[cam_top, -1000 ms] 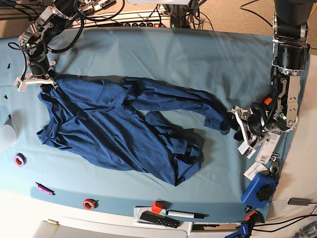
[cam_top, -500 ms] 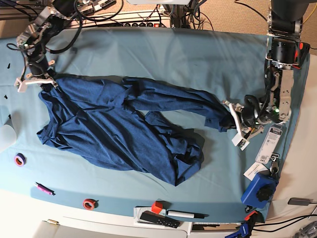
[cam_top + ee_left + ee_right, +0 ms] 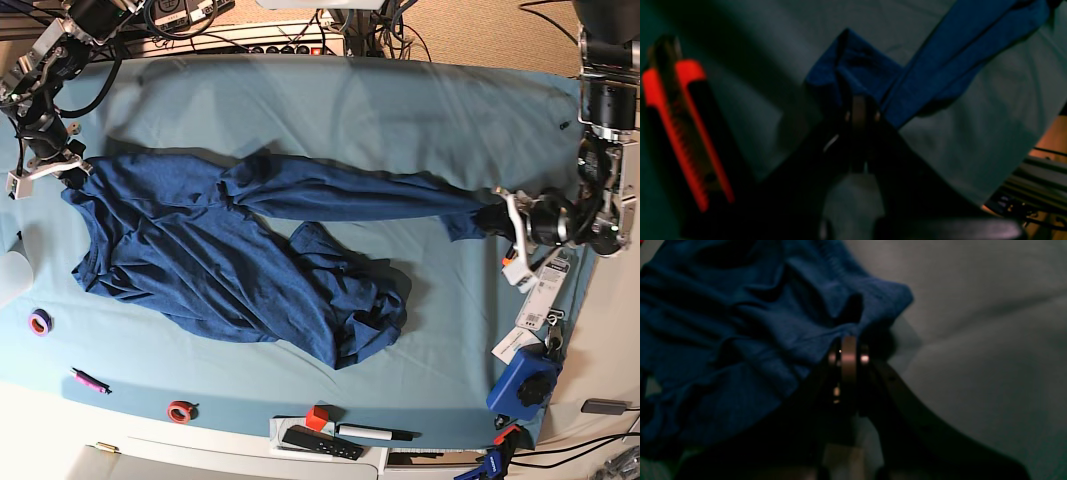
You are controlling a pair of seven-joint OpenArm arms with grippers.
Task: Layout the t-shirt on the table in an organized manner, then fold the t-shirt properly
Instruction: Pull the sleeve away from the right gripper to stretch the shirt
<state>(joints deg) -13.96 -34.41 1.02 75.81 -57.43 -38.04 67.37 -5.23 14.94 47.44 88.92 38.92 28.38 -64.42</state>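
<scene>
The dark navy t-shirt [image 3: 230, 260] lies crumpled across the teal table [image 3: 400, 110], one long edge stretched between my two grippers. At the right of the base view my left gripper [image 3: 503, 222] is shut on the shirt's right end; its wrist view shows the jaws pinched together on a folded corner of the t-shirt [image 3: 857, 76]. My right gripper [image 3: 68, 168] at the far left is shut on the shirt's other corner, and in its wrist view bunched fabric of the t-shirt [image 3: 756, 333] sits pinched at my right gripper [image 3: 848, 346].
An orange and black utility knife [image 3: 683, 126] lies near the left gripper. A blue block [image 3: 522, 385] and white tags [image 3: 540, 295] sit at the right edge. Tape rolls [image 3: 181, 411], a pink pen [image 3: 88, 380], a red cube [image 3: 318, 417] and a marker [image 3: 375, 433] line the front edge.
The left gripper has shut on the shirt's right end and pulled it rightward. The right gripper has pulled its corner left. The shirt's upper edge is now stretched taut.
</scene>
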